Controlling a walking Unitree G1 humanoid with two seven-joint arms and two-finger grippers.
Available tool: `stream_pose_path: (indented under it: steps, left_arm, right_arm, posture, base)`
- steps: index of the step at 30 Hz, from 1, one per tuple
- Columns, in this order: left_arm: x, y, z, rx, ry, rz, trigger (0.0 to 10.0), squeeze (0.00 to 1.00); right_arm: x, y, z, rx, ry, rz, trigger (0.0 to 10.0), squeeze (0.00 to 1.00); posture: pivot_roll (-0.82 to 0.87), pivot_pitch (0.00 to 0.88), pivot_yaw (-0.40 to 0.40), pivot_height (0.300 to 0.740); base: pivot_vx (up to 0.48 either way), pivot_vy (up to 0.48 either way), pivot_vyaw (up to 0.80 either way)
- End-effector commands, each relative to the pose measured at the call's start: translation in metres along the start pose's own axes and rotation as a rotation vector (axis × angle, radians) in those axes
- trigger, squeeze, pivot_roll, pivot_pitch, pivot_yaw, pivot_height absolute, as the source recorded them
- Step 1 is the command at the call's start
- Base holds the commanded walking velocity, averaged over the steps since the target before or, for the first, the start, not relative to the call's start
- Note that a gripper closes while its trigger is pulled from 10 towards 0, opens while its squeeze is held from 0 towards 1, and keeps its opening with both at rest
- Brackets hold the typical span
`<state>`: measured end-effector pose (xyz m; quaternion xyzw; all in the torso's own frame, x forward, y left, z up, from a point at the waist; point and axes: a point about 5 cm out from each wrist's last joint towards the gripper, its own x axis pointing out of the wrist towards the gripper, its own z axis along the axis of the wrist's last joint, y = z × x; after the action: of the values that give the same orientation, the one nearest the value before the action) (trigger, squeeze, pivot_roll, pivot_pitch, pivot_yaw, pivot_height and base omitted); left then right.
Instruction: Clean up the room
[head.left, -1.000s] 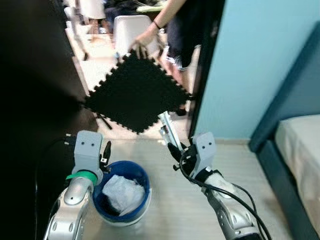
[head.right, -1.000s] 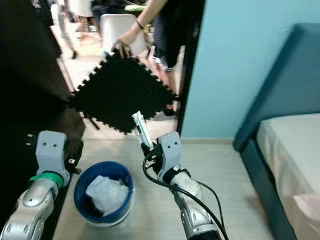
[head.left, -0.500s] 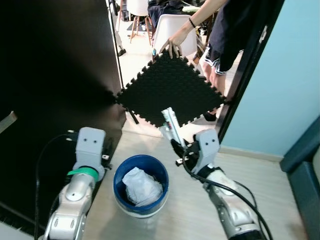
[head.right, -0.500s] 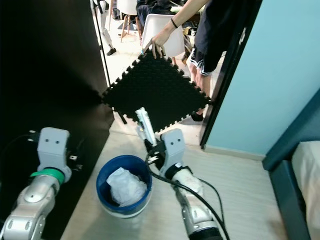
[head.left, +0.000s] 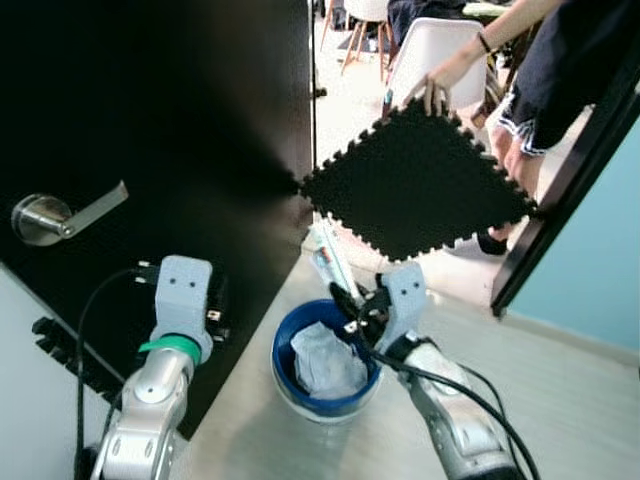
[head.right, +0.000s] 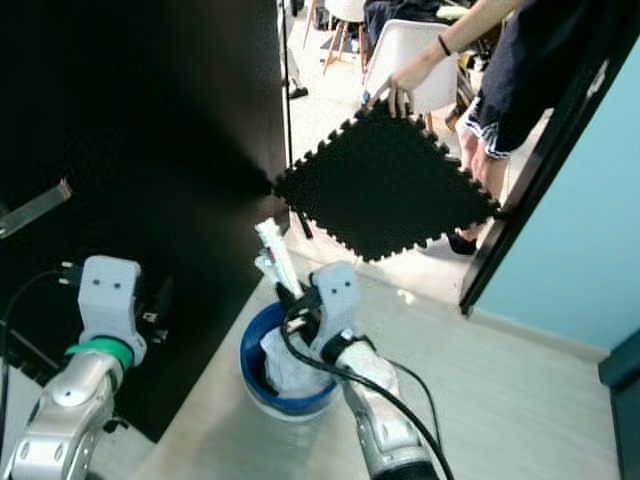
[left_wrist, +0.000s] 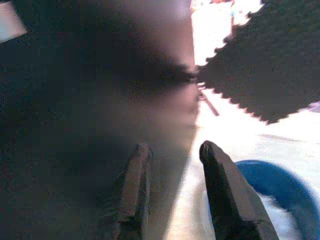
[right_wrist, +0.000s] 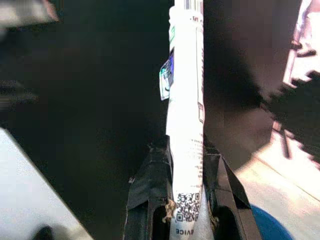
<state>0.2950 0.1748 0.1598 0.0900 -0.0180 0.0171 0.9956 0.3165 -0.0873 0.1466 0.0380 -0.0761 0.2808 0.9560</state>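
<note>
Left eye view: I see my right hand (head.left: 340, 300) clamped on a long white plastic tube with printed labels (head.left: 330, 262), which stands tilted just above the rim of the round blue plastic bin (head.left: 290, 345). The bin sits on the pale floor (head.left: 560, 370) with crumpled white paper (head.left: 325, 365) inside. My left arm is raised beside the black door (head.left: 180, 120), which carries a silver lever handle (head.left: 60, 212).

Right eye view: a person's hand (head.right: 400, 92) holds a black foam puzzle mat with toothed edges (head.right: 385, 185) by its top corner in the doorway, above and behind the bin. A white chair (head.right: 425, 60) stands behind the person.

Left wrist view: my left hand (left_wrist: 170, 192) has its two black fingers (left_wrist: 225, 200) apart, holding nothing, close to the dark door, with the blue bin's rim beyond.

Right wrist view: the two fingers (right_wrist: 145, 190) press on both sides of the white tube; a QR code shows near the grip.
</note>
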Motion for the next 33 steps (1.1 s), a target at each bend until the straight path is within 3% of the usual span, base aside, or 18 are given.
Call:
stream_pose_path:
  steps: [1, 26, 33]
  left_arm:
    - [-0.001, -0.003, -0.007, 0.002, 0.031, -0.006, 10.0, 0.0]
    - [0.0, -0.004, -0.006, 0.0, 0.026, -0.009, 10.0, 0.0]
    - [0.0, -0.004, -0.005, -0.003, 0.025, -0.021, 10.0, 0.0]
  right_arm:
    - [-0.004, -0.003, -0.002, 0.018, -0.006, -0.031, 10.0, 0.0]
    - [-0.003, -0.014, -0.001, 0.003, -0.013, -0.103, 10.0, 0.0]
    - [-0.002, -0.013, -0.002, 0.007, -0.011, -0.099, 10.0, 0.0]
  posture:
    - [-0.05, 0.087, 0.095, 0.738]
    - [-0.05, 0.091, 0.092, 0.738]
    - [-0.04, 0.091, 0.094, 0.738]
  base:
    - [0.454, 0.0, 0.0]
    - [0.452, 0.0, 0.0]
    - [0.126, 0.0, 0.0]
